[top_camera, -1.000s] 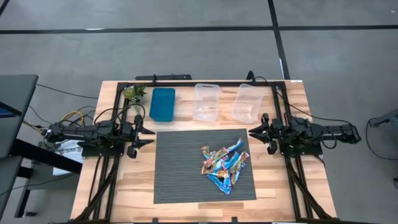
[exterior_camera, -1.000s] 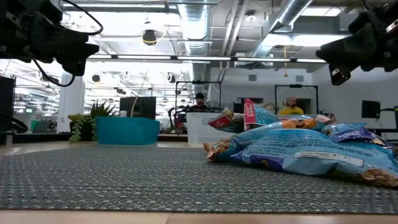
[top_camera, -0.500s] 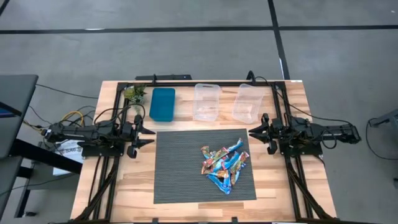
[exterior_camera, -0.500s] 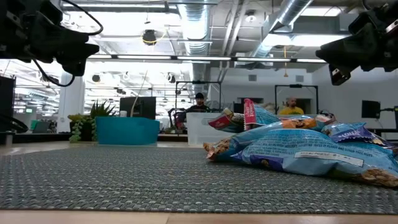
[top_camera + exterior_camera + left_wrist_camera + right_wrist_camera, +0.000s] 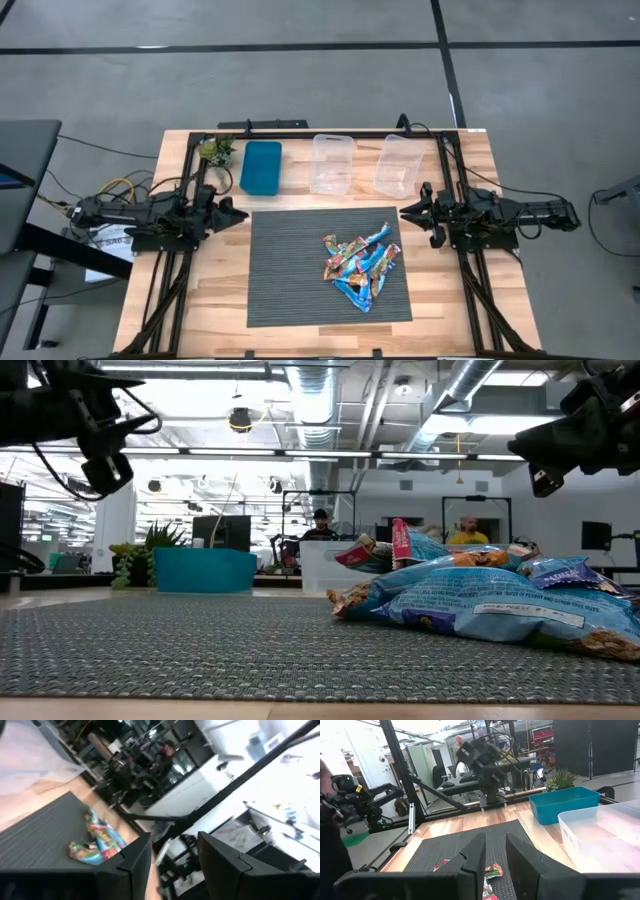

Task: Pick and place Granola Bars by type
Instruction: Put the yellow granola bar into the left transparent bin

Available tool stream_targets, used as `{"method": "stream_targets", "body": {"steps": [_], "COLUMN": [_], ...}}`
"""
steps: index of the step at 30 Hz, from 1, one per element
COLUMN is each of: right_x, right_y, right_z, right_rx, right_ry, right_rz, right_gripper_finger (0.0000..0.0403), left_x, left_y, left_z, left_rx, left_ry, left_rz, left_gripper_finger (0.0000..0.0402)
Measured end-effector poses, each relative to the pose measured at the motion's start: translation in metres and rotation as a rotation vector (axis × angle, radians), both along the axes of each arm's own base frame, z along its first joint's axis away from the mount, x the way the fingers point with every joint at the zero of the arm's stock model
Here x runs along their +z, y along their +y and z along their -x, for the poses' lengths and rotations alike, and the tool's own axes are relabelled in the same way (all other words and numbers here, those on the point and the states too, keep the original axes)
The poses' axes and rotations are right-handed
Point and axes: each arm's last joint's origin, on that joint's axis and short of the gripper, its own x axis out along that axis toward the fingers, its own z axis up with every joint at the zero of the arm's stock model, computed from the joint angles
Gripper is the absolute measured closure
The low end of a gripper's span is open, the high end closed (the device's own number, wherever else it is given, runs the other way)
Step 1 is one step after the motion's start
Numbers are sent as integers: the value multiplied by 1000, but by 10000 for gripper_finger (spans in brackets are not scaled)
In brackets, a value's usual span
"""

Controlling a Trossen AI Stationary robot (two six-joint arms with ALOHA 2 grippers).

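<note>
Found granola bars (image 5: 359, 266) heaped on the mat (image 5: 290, 270). Noted left gripper (image 5: 238, 213) and right gripper (image 5: 405, 213) beside it, fingers parted, holding nothing.

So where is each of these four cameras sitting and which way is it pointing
High view: overhead, straight down on mat, both arms.
Low view: mat level, across granola bars into the room; arms enter from above.
Left wrist view: on left arm, past left end effector toward the bars.
Right wrist view: on right arm, past right end effector toward the blue tray.
High and right wrist share the tray.
</note>
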Motion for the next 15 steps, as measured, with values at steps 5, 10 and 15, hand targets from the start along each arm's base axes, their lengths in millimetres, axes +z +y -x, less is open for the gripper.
{"method": "stream_targets", "body": {"steps": [5, 10, 15], "right_x": [0, 0, 0], "right_y": [0, 0, 0], "right_z": [0, 0, 0], "right_rx": [0, 0, -1], "right_ry": [0, 0, -1], "right_rz": [0, 0, 0], "right_gripper_finger": [334, 334, 334], "left_x": [22, 33, 35], "left_y": [2, 2, 2], "left_z": [-10, -44, -98], "left_rx": [101, 193, 209], "left_ry": [58, 264, 478], "left_rz": [-66, -83, 76], "left_gripper_finger": [250, 250, 250]}}
